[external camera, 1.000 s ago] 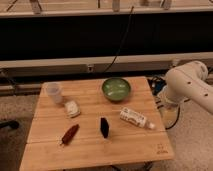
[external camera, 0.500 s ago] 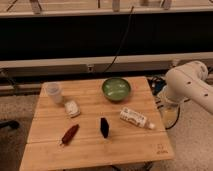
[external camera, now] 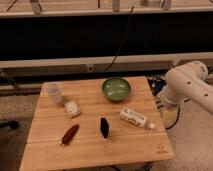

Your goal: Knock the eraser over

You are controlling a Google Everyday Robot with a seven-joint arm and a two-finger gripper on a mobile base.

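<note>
The eraser (external camera: 104, 127) is a small black slab standing upright near the middle of the wooden table (external camera: 130, 147). My white arm (external camera: 186, 86) hangs beside the table's right edge, well to the right of the eraser and apart from it. The gripper itself shows, open, below the arm's white casing.
A green bowl (external camera: 116, 89) sits behind the eraser. A white bottle (external camera: 134, 118) lies to its right. A dark red elongated object (external camera: 70, 134), a small white block (external camera: 72, 108) and a clear plastic cup (external camera: 53, 92) are to its left. A dark wall with cables runs behind.
</note>
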